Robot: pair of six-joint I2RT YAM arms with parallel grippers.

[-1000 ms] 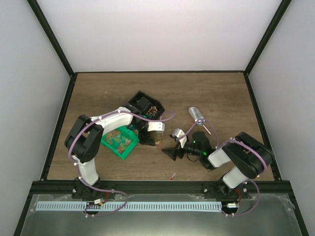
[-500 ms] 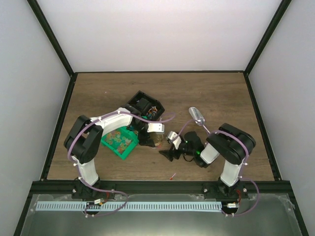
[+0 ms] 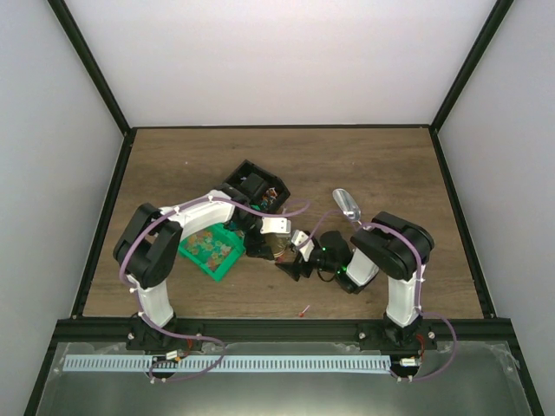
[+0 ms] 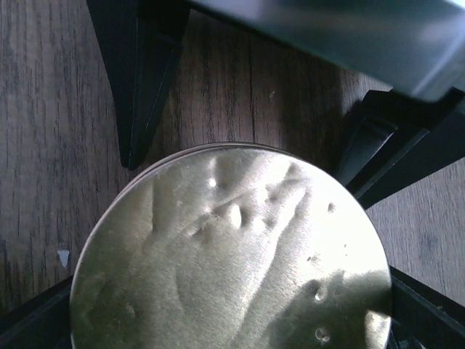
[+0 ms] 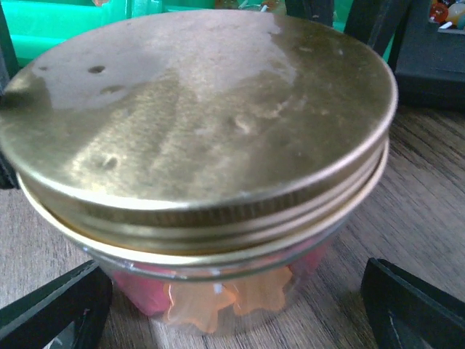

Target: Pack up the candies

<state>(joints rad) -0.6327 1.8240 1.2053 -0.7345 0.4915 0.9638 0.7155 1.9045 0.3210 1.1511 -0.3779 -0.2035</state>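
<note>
Two robot arms meet over a clear glass jar capped with a round gold metal lid, on a brown wooden table. The left gripper hangs straight above the lid, its black fingers spread wide to either side. The lid hides their tips, so it cannot be told whether they press the jar or stand just clear of it. The right gripper faces the jar's side low down with its jaws apart. A strip of table shows between one finger and the glass, and both fingers are cut off at the picture's bottom corners.

The candies, small red and orange sweets, lie inside the jar between the right fingers, blurred through the glass. More fill a green plastic tray just left of the left gripper and a black box beyond it, too small to tell apart. A stray red sweet lies nearer than the right gripper. A silver metal scoop lies beyond the right arm, which covers its handle.

Since a second ago the right gripper has slid left up to the jar and its elbow has swung in over the scoop's handle. The left arm has not moved.
</note>
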